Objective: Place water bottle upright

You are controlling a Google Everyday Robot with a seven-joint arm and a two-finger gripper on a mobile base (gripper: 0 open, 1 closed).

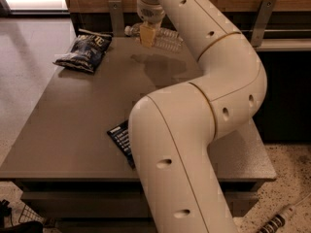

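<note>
The water bottle (166,38) is clear and ribbed. It lies sideways in the air near the table's far edge, with its white cap (128,30) pointing left. My gripper (147,36) comes down from above and is shut on the bottle near its neck. It holds the bottle a little above the grey table (73,130). The bottle's shadow (160,68) falls on the tabletop below. My large cream arm covers the middle and right of the view.
A dark chip bag (86,51) lies at the table's far left. A black packet (121,139) lies near the front, partly under my arm. Metal brackets (115,14) and a wooden wall stand behind the table. A small striped object (276,222) lies on the floor at the right.
</note>
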